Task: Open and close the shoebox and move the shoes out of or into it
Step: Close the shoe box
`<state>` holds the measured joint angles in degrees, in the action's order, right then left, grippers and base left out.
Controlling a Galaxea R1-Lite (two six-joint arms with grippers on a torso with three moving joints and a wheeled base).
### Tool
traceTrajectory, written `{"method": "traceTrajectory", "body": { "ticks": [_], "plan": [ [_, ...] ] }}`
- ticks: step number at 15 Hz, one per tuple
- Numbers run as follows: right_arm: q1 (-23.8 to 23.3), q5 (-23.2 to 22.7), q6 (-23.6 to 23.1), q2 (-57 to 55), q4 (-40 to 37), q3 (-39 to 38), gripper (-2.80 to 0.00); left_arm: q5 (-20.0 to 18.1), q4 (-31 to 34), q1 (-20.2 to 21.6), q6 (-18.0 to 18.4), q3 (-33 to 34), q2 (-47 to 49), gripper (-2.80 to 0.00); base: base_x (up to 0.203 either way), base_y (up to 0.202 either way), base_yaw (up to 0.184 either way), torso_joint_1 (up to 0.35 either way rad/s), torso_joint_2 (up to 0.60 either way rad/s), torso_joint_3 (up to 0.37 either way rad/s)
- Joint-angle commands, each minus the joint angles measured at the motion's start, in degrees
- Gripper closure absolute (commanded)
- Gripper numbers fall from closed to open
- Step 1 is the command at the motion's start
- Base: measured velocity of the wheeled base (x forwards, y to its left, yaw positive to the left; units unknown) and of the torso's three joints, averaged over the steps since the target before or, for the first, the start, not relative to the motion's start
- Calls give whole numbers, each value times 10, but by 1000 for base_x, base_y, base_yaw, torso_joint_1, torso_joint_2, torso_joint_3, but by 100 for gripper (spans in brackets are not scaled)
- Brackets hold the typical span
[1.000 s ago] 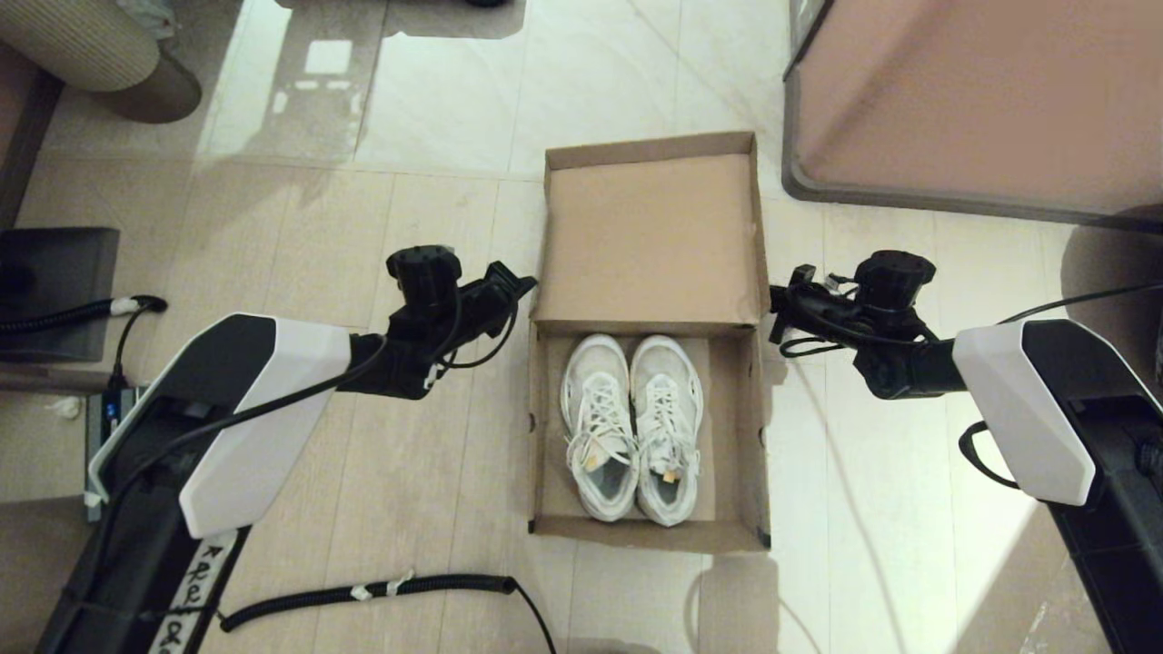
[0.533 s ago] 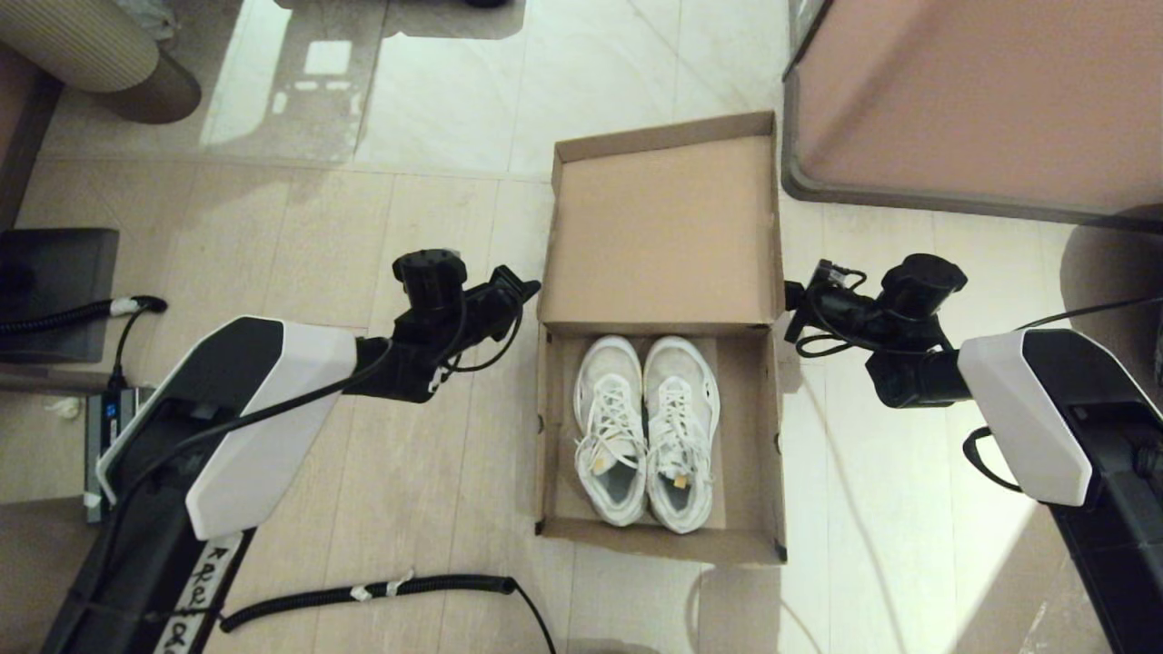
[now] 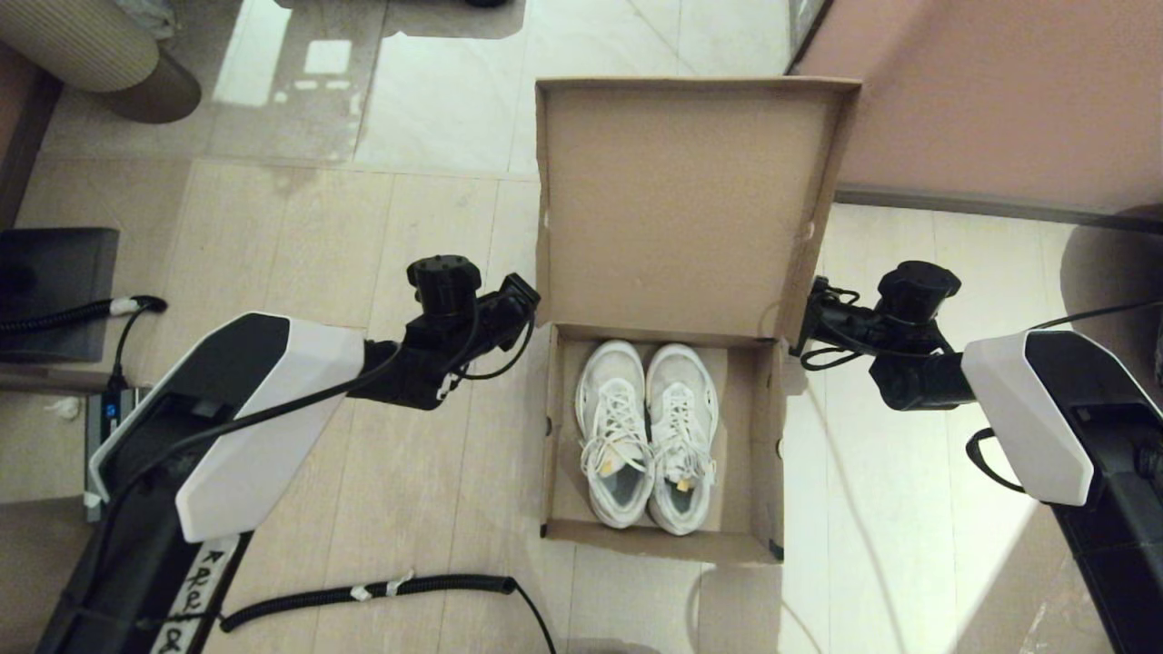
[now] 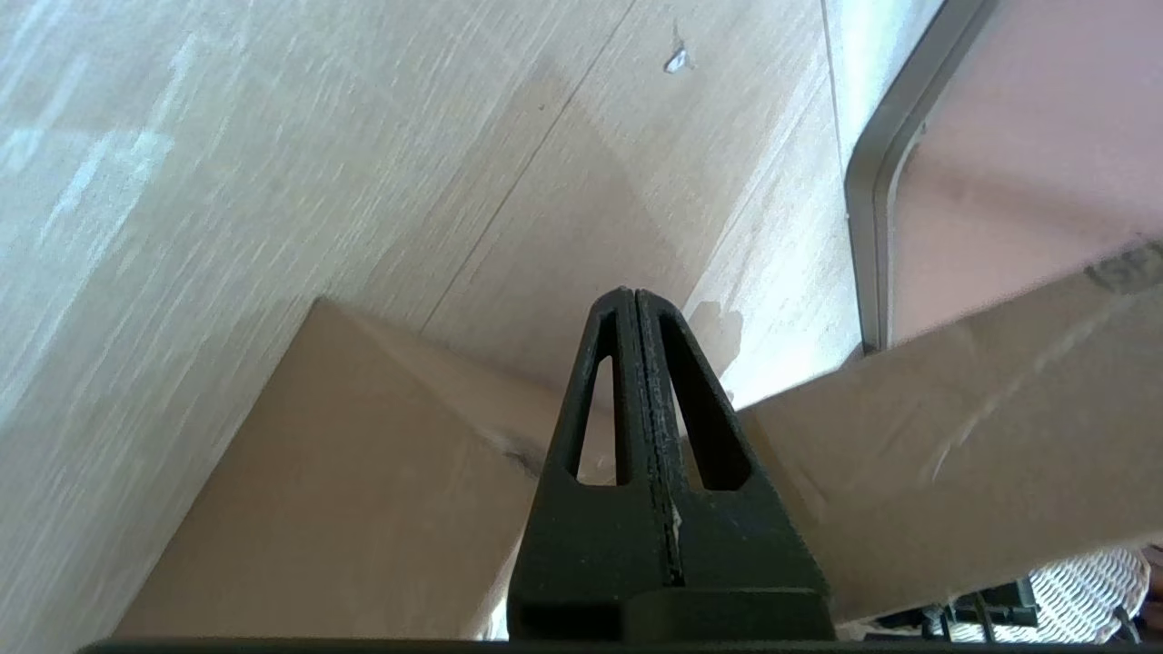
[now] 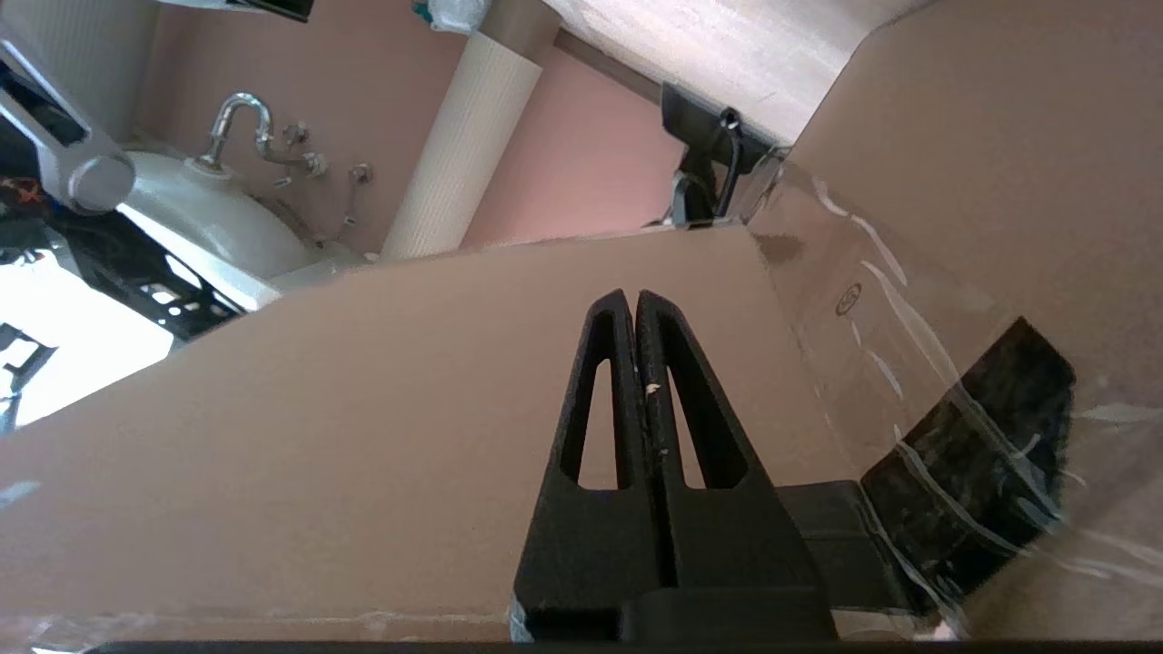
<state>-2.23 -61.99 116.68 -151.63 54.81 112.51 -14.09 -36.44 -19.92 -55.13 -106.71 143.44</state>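
Head view: I see shoebox [image 3: 668,436] with lid raised, white sneakers [image 3: 647,434] paired inside; left gripper [image 3: 525,292] and right gripper [image 3: 807,331] flank it, fingers pressed together, empty.

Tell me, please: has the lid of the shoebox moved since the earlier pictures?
Yes. In the head view the lid has swung toward the camera: its far edge now overlaps the pinkish block, which it earlier stood clear of. The shoes lie inside.
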Motion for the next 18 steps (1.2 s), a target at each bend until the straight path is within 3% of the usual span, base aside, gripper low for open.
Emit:
{"method": "traceTrajectory", "body": {
  "ticks": [1,11,15,18],
  "plan": [
    [0,-5,-1,6,6,1,0,1,-3,-1,-3,14,-20,0,0,0,0,0,0,0],
    [-23,-96,2,35,105,2,0,11,-4,-4,-4,15,-28,0,0,0,0,0,0,0],
    [-23,-121,27,50,137,1,0,47,-1,2,-2,16,-62,0,0,0,0,0,0,0],
    [-23,-124,55,68,152,-2,0,53,4,24,0,14,-103,0,0,0,0,0,0,0]
  ]
}}
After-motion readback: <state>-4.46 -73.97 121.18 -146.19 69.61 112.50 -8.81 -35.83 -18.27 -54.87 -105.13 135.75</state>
